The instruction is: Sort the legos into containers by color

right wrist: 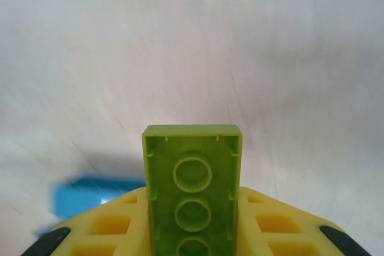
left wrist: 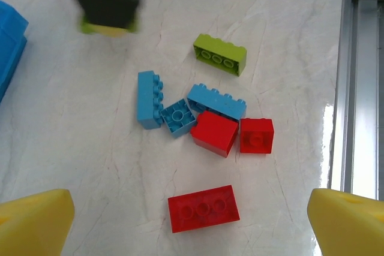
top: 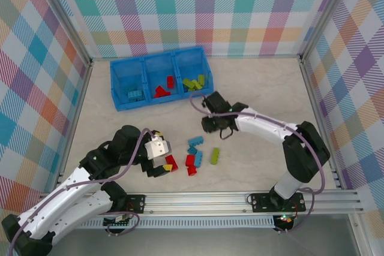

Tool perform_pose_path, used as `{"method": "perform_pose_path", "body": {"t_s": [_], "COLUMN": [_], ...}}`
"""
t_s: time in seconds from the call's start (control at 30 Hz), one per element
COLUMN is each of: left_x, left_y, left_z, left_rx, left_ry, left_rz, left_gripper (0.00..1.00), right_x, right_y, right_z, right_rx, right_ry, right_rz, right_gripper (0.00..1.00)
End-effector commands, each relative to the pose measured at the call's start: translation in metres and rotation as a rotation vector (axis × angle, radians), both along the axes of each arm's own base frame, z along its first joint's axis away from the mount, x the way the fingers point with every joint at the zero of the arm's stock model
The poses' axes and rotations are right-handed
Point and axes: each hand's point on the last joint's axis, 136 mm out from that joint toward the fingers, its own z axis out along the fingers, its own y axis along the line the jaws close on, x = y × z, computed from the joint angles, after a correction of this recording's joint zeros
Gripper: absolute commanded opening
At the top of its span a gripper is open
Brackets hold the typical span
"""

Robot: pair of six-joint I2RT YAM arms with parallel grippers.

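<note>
Blue tray point(top: 116, 82) sits at the far side of the table point(top: 258, 88), with three compartments side by side. Left compartment point(top: 128, 75) has light blue bricks point(top: 135, 95). Middle compartment point(top: 158, 70) has red bricks point(top: 163, 90). Right compartment point(top: 189, 64) has lime green bricks point(top: 194, 83).

Right gripper point(right wrist: 192, 223) is pinching a lime green brick point(right wrist: 192, 169) between its yellow fingers point(right wrist: 273, 226), hollow underside facing the wrist camera. In the top view it is on the near side of the tray, just off the right compartment's corner and not touching the tray. A blurred blue patch shows low left in the right wrist view; can't tell what it is.

Left gripper point(left wrist: 191, 208) is on the near side of the tray, well apart from it, roughly below the middle compartment. Its yellow fingers point(left wrist: 33, 223) are spread wide with nothing between the pads, over a long red brick point(left wrist: 203, 208) lying flat on the table.

The loose pile is near-side of the tray, below the right compartment and well apart from it:
- a long light blue brick point(left wrist: 149, 99)
- a small blue brick point(left wrist: 178, 117), touching the long one
- another blue brick point(left wrist: 216, 101)
- a red brick point(left wrist: 215, 133), against that blue one
- a small red brick point(left wrist: 257, 135), just beside the red one
- a loose green brick point(left wrist: 220, 55), lying apart from the cluster, on its side
</note>
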Motion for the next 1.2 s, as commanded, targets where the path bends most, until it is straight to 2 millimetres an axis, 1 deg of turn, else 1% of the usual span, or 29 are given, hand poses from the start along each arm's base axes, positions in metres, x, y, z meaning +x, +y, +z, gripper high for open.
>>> {"method": "perform_pose_path", "body": {"t_s": [0.0, 0.07, 0.1, 0.17, 0.27, 0.33, 0.4, 0.47, 0.57, 0.63, 0.7, 0.8, 0.87, 0.9, 0.93, 1.0, 1.07, 1.1, 1.13, 1.17], "left_x": [-0.002, 0.001, 0.002, 0.006, 0.011, 0.018, 0.024, 0.031, 0.040, 0.045, 0.054, 0.066, 0.076, 0.076, 0.074, 0.065, 0.055, 0.050, 0.043, 0.038], "left_y": [-0.006, -0.004, -0.004, -0.004, -0.003, -0.001, 0.001, 0.003, 0.008, 0.013, 0.019, 0.031, 0.049, 0.055, 0.059, 0.060, 0.061, 0.066, 0.070, 0.066], "left_z": [0.008, 0.010, 0.011, 0.015, 0.017, 0.018, 0.020, 0.024, 0.027, 0.028, 0.029, 0.024, 0.023, 0.020, 0.015, 0.004, -0.014, -0.023, -0.034, -0.044], "left_rx": [-0.036, -0.043, -0.057, -0.108, -0.157, -0.166, -0.175, -0.196, -0.185, -0.165, -0.156, -0.155, -0.201, -0.225, -0.250, -0.291, -0.323, -0.338, -0.334, -0.319], "left_ry": [-0.048, -0.045, -0.038, -0.003, 0.040, 0.049, 0.059, 0.077, 0.099, 0.123, 0.160, 0.236, 0.301, 0.345, 0.411, 0.541, 0.666, 0.717, 0.772, 0.819], "left_rz": [-0.042, -0.011, 0.011, 0.074, 0.145, 0.197, 0.247, 0.306, 0.379, 0.441, 0.536, 0.717, 0.935, 1.023, 1.104, 1.210, 1.322, 1.399, 1.464, 1.472], "left_gripper": [1.00, 1.00, 1.00, 1.00, 1.00, 1.00, 1.00, 1.00, 1.00, 1.00, 1.00, 1.00, 1.00, 1.00, 1.00, 0.99, 0.96, 0.93, 0.90, 0.89], "right_x": [0.064, 0.102, 0.118, 0.150, 0.177, 0.188, 0.194, 0.197, 0.199, 0.199, 0.197, 0.189, 0.175, 0.166, 0.151, 0.118, 0.076, 0.056, 0.030, 0.005], "right_y": [0.042, 0.052, 0.053, 0.056, 0.065, 0.070, 0.072, 0.073, 0.073, 0.071, 0.069, 0.064, 0.058, 0.055, 0.051, 0.044, 0.036, 0.032, 0.028, 0.024], "right_z": [0.077, 0.090, 0.090, 0.086, 0.069, 0.057, 0.048, 0.042, 0.047, 0.055, 0.067, 0.084, 0.098, 0.105, 0.112, 0.123, 0.132, 0.136, 0.136, 0.133], "right_rx": [0.130, 0.127, 0.118, 0.091, 0.067, 0.067, 0.072, 0.081, 0.086, 0.085, 0.094, 0.107, 0.129, 0.144, 0.168, 0.217, 0.278, 0.305, 0.335, 0.359], "right_ry": [-0.263, -0.346, -0.370, -0.413, -0.407, -0.393, -0.381, -0.372, -0.383, -0.395, -0.409, -0.418, -0.408, -0.398, -0.381, -0.345, -0.287, -0.252, -0.190, -0.121], "right_rz": [0.045, 0.038, 0.029, 0.014, 0.018, 0.013, 0.006, 0.013, 0.018, 0.019, 0.018, 0.021, 0.022, 0.025, 0.041, 0.086, 0.150, 0.173, 0.210, 0.250], "right_gripper": [0.18, 0.18, 0.18, 0.18, 0.20, 0.21, 0.23, 0.29, 0.44, 0.47, 0.48, 0.49, 0.49, 0.50, 0.53, 0.61, 0.72, 0.77, 0.81, 0.86]}}
